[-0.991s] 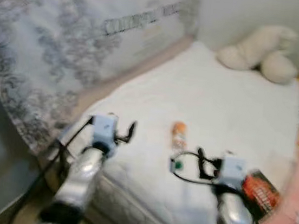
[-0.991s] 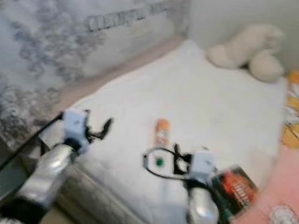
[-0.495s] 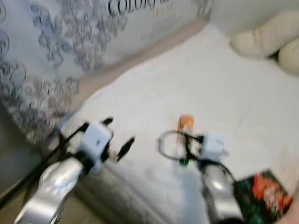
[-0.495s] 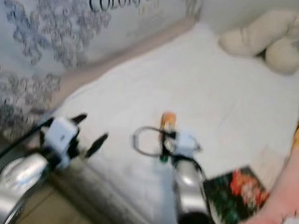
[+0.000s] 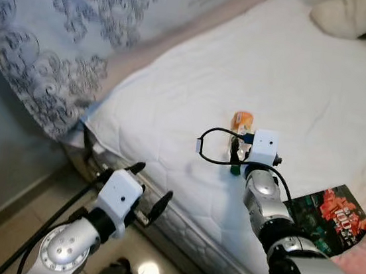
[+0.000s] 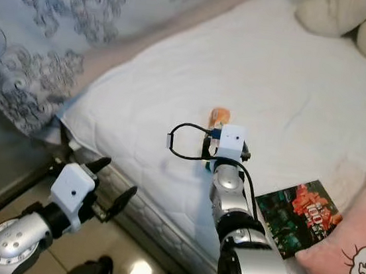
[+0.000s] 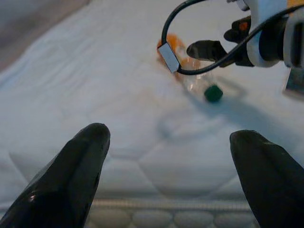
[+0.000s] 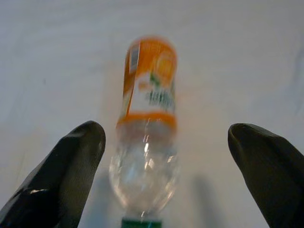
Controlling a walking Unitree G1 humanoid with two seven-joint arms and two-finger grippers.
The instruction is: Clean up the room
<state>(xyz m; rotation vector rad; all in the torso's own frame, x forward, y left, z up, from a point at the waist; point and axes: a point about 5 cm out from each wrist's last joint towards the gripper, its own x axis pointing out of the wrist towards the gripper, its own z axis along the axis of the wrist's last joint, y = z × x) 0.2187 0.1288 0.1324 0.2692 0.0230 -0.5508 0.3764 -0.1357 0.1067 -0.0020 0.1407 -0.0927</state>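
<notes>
Right gripper (image 8: 164, 156), jaws released, hangs over the bottle (image 8: 148, 123) near the bed (image 5: 172, 115) edge; left gripper (image 5: 146, 192) is released just outside the edge.

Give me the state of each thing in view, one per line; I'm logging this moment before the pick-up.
Bottle: lying on its side on the mattress, green cap on, looks empty.
Right end effector: open, fingers either side of the bottle, not touching.
Left end effector: open, off the mattress edge, holding nothing.
Magazine: lying flat, closed.
Plush toy: slumped at the far end of the mattress.
</notes>
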